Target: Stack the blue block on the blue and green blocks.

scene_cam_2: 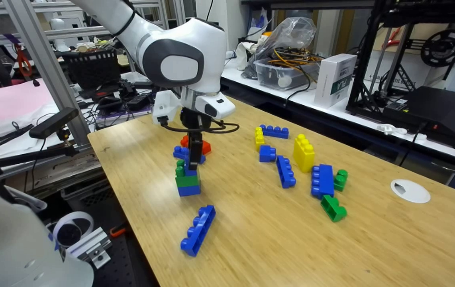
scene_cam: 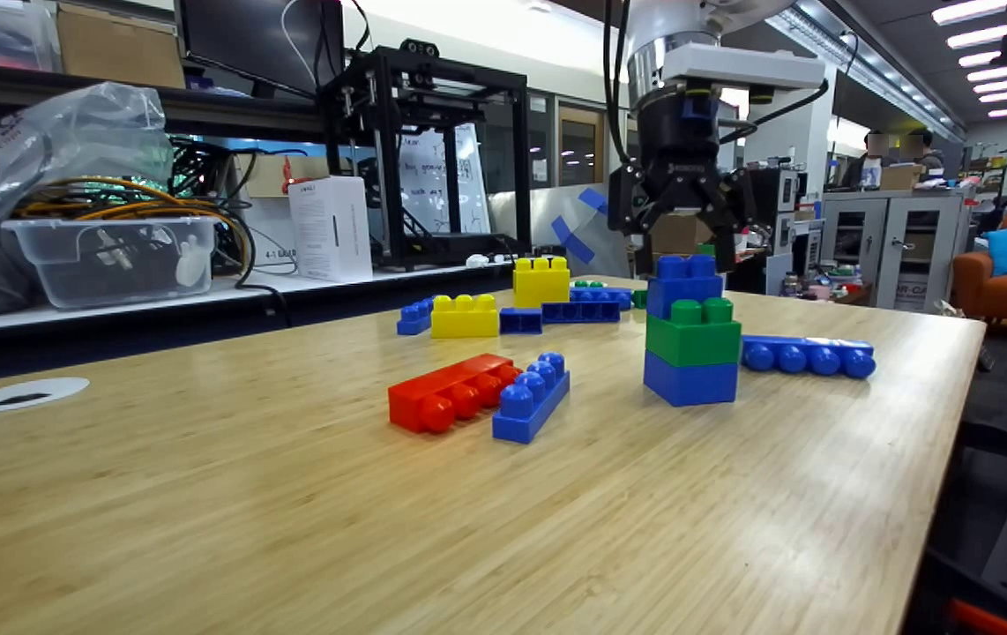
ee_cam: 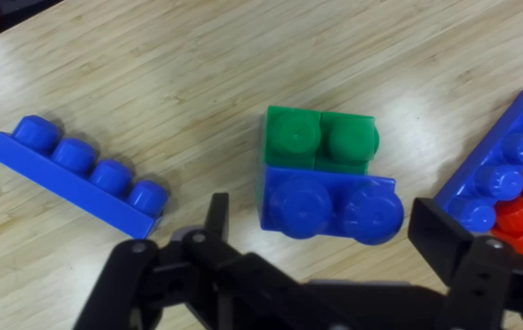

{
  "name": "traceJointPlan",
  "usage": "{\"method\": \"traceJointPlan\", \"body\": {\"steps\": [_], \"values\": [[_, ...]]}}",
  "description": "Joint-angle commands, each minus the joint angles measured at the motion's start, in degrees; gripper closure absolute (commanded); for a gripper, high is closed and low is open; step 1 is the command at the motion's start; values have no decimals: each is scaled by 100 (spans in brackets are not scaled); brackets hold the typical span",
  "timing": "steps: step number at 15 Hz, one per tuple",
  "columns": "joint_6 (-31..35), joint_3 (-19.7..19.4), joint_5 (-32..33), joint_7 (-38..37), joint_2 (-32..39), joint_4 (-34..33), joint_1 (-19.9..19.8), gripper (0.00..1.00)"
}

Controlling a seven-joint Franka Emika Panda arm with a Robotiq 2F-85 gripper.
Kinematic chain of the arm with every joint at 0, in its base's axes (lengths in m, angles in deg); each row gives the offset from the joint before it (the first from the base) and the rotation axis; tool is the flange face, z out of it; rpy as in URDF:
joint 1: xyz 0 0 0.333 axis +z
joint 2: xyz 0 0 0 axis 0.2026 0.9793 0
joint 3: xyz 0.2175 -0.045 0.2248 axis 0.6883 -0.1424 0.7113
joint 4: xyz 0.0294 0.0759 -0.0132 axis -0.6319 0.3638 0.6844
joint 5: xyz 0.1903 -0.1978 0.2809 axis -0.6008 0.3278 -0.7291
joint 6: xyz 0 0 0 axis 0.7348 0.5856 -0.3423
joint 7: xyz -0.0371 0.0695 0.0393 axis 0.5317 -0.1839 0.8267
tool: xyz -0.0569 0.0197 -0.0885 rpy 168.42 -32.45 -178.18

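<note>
The gripper (ee_cam: 321,220) is spread astride the blue block (ee_cam: 330,201); light, stiff plastic is expected, best pinched at left and right ends.

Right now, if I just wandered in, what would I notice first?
Probably the white robot arm, reaching over the wooden table. Its black pincer hangs open at the top of the blue block, which sits on the blue and green blocks. Next, likely the red brick beside a long blue brick.
</note>
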State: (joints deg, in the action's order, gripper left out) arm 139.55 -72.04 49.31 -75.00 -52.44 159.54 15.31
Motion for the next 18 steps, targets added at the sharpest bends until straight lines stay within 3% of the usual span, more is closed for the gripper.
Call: {"method": "traceJointPlan", "body": {"steps": [1, 12, 13, 14, 18], "values": [[193, 14, -57, 150, 125, 13, 23, 0], [374, 18, -83, 193, 383, -19, 81, 0], [379, 20, -68, 189, 381, -12, 83, 25], [394, 25, -38, 169, 377, -6, 83, 26], [406, 33, -13, 142, 373, -10, 82, 55]]}}
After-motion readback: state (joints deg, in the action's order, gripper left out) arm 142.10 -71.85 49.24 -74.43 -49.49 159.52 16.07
